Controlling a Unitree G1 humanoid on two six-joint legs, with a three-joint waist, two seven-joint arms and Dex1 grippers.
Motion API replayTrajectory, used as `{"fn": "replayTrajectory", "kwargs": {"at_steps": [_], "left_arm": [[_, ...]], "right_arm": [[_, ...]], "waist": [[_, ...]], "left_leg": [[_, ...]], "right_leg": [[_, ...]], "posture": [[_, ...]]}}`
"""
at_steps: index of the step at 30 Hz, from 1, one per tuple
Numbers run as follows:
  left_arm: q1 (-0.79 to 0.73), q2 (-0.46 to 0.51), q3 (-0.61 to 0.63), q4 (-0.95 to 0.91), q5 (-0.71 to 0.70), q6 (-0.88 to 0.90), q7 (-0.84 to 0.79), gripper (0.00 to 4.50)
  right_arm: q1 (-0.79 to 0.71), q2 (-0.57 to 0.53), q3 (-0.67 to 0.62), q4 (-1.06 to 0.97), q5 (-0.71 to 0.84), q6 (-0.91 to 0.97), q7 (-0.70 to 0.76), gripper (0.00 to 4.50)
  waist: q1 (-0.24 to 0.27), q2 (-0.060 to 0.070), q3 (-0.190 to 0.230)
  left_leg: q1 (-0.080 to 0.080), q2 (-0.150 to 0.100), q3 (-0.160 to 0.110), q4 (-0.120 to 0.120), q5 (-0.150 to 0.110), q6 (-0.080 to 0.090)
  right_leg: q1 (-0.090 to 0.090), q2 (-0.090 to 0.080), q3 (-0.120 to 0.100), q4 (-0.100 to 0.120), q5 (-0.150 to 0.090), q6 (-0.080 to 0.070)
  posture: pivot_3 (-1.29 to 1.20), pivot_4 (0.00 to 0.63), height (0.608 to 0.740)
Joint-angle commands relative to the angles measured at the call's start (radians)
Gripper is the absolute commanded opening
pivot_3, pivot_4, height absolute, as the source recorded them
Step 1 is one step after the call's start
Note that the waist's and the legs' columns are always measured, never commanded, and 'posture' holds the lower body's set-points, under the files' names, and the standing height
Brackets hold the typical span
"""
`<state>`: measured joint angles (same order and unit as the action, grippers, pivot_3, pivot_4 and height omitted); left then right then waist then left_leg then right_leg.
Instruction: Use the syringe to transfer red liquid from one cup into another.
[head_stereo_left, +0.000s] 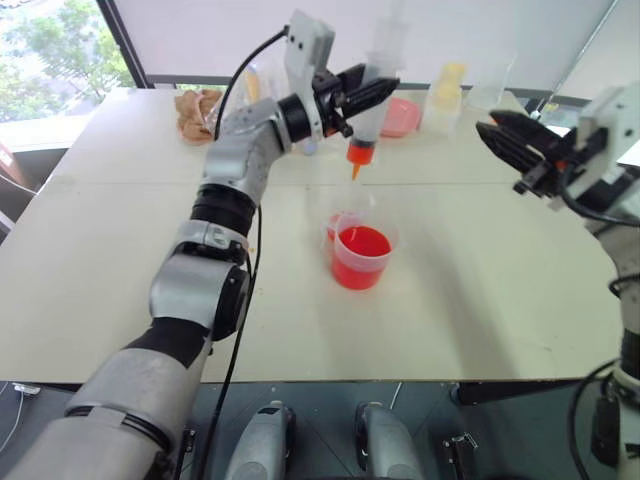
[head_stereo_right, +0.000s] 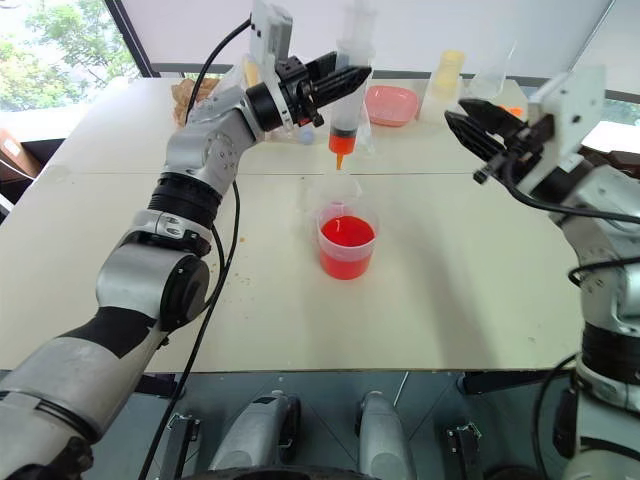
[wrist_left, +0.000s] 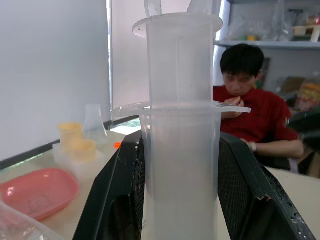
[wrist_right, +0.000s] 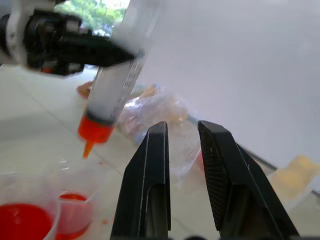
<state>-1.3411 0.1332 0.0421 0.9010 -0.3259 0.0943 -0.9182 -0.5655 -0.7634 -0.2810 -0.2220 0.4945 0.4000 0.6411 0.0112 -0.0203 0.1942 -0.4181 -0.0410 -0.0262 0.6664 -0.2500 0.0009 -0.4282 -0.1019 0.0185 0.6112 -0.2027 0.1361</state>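
My left gripper is shut on the barrel of the syringe, holding it upright with the orange tip pointing down. In the left wrist view the black fingers clamp the clear barrel, and the white plunger stands partly pulled out. The tip hangs in the air over the cups. The wide cup holds red liquid. Right behind it stands the smaller clear cup, with a little red in it. My right gripper hovers to the right, open and empty.
At the table's far side lie a pink plate, yellow containers, a clear flask and a bag of brown items. A person in a red shirt sits beyond the table. The near table edge lies below the cups.
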Motion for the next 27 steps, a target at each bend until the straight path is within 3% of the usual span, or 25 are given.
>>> {"fn": "replayTrajectory", "kwargs": {"at_steps": [1,10,27], "left_arm": [[0.001,-0.009,0.009,0.027,0.015,-0.062,-0.039,1.4],[0.045,-0.009,0.003,0.008,0.032,-0.072,-0.106,1.4],[0.111,-0.016,-0.017,-0.063,0.061,-0.075,-0.13,1.4]], "right_arm": [[-0.082,0.066,0.041,0.068,-0.065,-0.117,-0.032,0.93],[-0.264,0.184,0.142,0.294,-0.162,-0.285,-0.002,0.93],[-0.369,0.268,0.202,0.47,-0.177,-0.366,0.117,0.93]], "waist": [[0.0,0.0,0.0],[-0.008,0.0,0.0],[-0.025,0.0,0.0]], "left_leg": [[0.0,0.0,0.0,0.0,0.0,0.0],[0.0,0.0,0.0,0.0,0.0,0.0],[0.0,0.0,-0.001,-0.001,0.0,0.0]], "right_leg": [[0.0,0.0,0.0,0.0,0.0,0.0],[0.0,0.0,0.0,0.001,0.0,0.0],[0.0,0.001,-0.001,0.001,0.0,0.0]], "posture": [[0.0,0.15,0.737],[0.0,0.15,0.737],[0.0,0.15,0.737]]}}
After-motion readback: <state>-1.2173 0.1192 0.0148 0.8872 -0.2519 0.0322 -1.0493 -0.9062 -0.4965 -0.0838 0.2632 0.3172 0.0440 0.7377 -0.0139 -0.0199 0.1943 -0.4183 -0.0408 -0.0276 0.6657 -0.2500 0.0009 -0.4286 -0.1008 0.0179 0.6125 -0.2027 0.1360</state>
